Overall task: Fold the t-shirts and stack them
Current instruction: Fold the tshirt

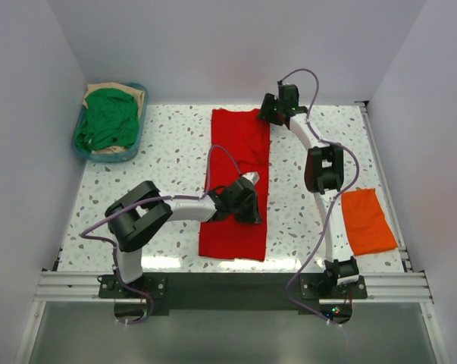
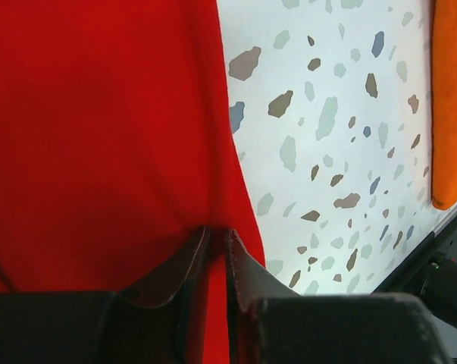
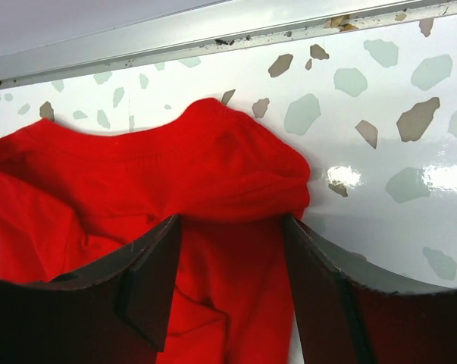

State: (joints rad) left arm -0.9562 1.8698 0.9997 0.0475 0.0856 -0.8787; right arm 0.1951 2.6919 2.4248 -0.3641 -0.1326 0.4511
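Slightly open over red t-shirt (image 2: 99,129): left fingers (image 2: 247,277)

Red t-shirt (image 1: 239,144), orange t-shirt (image 1: 368,220) at right and green t-shirt (image 1: 107,117) far left are seen as matt soft cloth, table top (image 1: 175,167) as smooth, glossy, speckled, basket (image 1: 82,154) as teal plastic, near rail (image 1: 69,287) as bare metal.
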